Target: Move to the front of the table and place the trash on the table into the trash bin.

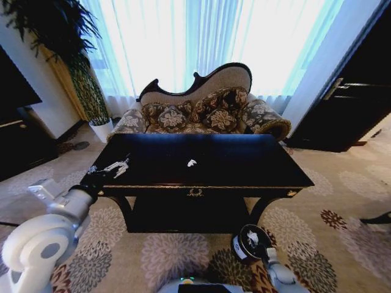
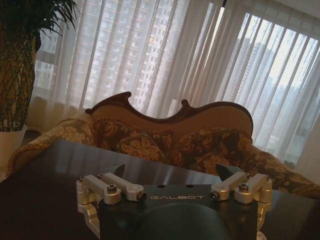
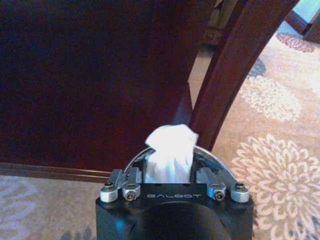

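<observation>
Below the table's front edge, low on my right side, my right tool [image 3: 172, 167] is opening to let go of a crumpled white paper scrap [image 3: 170, 150], which bulges up between its fingers. Just beyond that tool stands a curved table leg [image 3: 235, 65], with the dark underside panel of the table beside it. In the head view the same tool [image 1: 255, 239] sits right over the trash bin [image 1: 239, 247], a small dark cylinder on the floral carpet [image 1: 171, 256] near the table's right front leg; the white wad seems to hang within the bin's mouth, though I cannot be sure whether it touches the rim.

My left tool [image 1: 116, 166] is over the left end of the table [image 1: 244, 171], fingers spread wide and holding nothing. From its wrist camera the released tool [image 2: 175, 175] hangs well above the glossy dark tabletop [image 2: 50, 175], pointing across toward the sofa [image 2: 175, 135] and the curtained window [image 2: 165, 55].

Ahead and to the right of my left tool, near the middle of the tabletop, lies one more small white scrap [image 1: 192, 162], well apart from both tools. A gold emblem [image 1: 195, 192] marks the centre of the table's front rail. A potted plant [image 1: 85, 91] stands off beyond the left tool, beside the sofa.
</observation>
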